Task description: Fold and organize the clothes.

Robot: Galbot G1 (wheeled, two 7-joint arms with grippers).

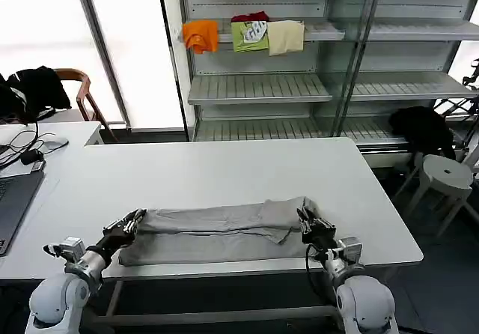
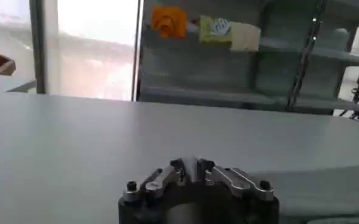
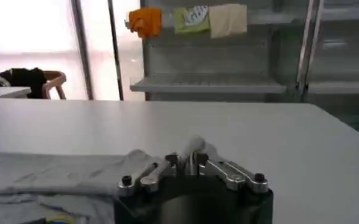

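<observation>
The clothes, one light grey T-shirt, lie folded into a long narrow strip across the white table, close to its front edge. My left gripper is at the strip's left end, shut on a pinch of the fabric; in the left wrist view the cloth shows between the closed jaws of the left gripper. My right gripper is at the right end, shut on the fabric there. In the right wrist view a fold of the shirt bulges up between the jaws of the right gripper.
A laptop and cables lie on the table's left part. Behind stands a shelf rack with orange, green and cream folded garments. A chair stands far left and a stool to the right.
</observation>
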